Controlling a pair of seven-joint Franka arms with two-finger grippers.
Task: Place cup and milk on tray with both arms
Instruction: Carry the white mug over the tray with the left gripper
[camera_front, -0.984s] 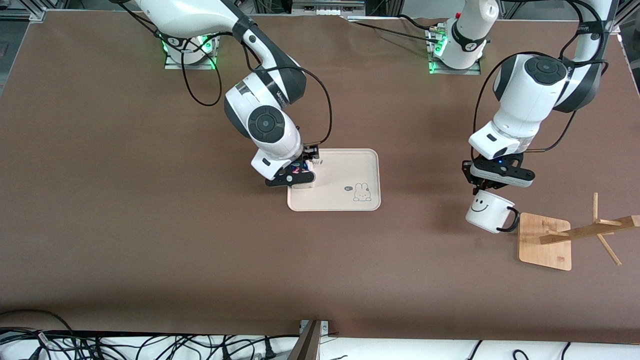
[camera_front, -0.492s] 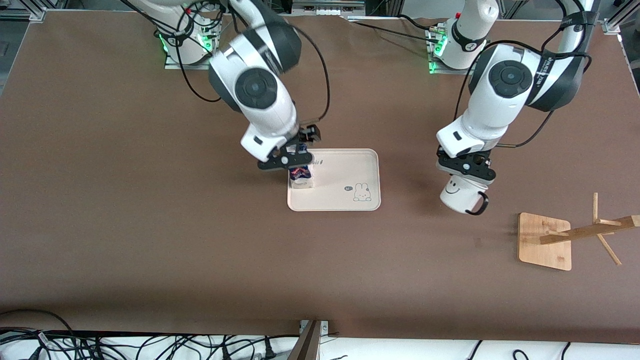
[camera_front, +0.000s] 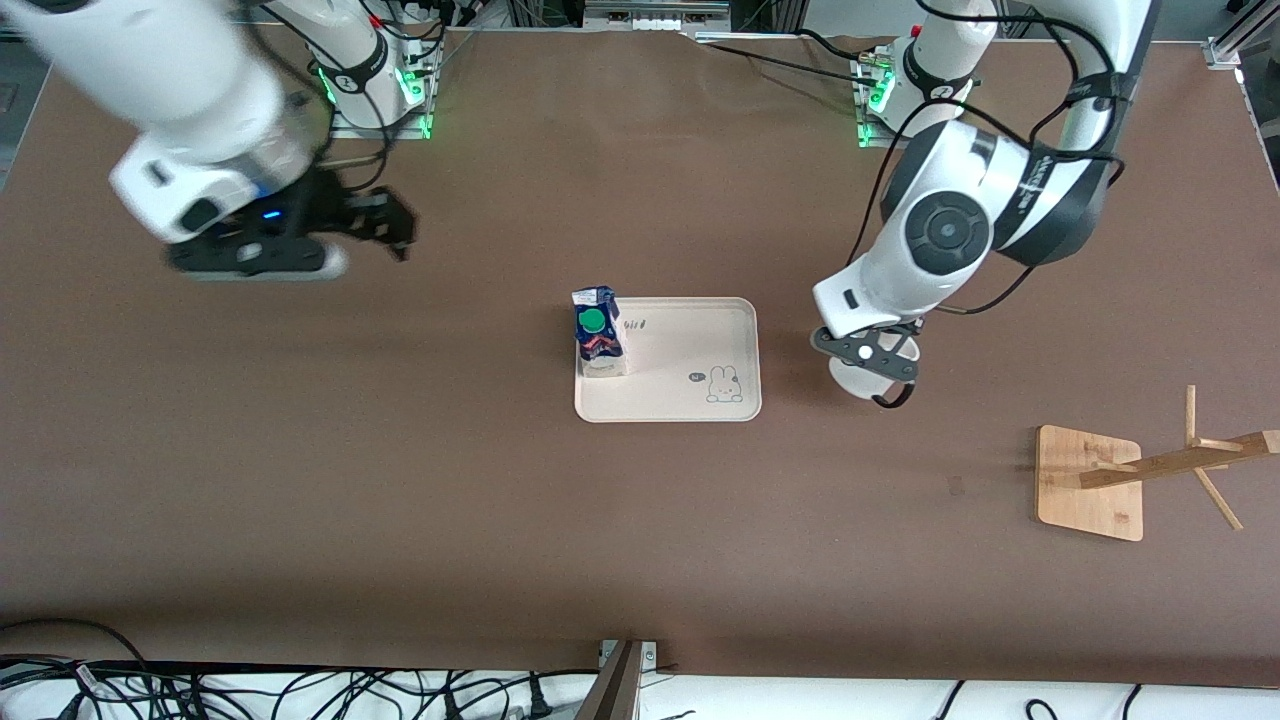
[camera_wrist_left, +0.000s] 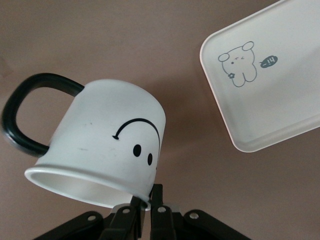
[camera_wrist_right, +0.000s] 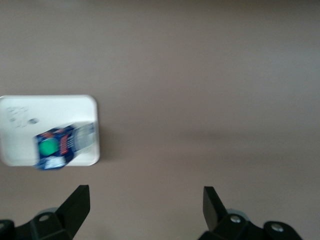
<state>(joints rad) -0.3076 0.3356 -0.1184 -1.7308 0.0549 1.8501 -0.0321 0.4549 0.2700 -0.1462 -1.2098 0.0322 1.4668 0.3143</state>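
Brown matte bench (camera_front: 400, 480). Milk (camera_front: 598, 334), glossy gable-top carton, now released upright on the smooth cream tray (camera_front: 700, 340), at the corner toward the right arm's end. Right gripper (camera_front: 290, 235) gone up and away over bare bench, fingers wide, empty. Left gripper (camera_front: 868, 352) clamped on the rim of the tilted white cup (camera_wrist_left: 107, 145), carried closer, just beside the tray. Cup left to place.
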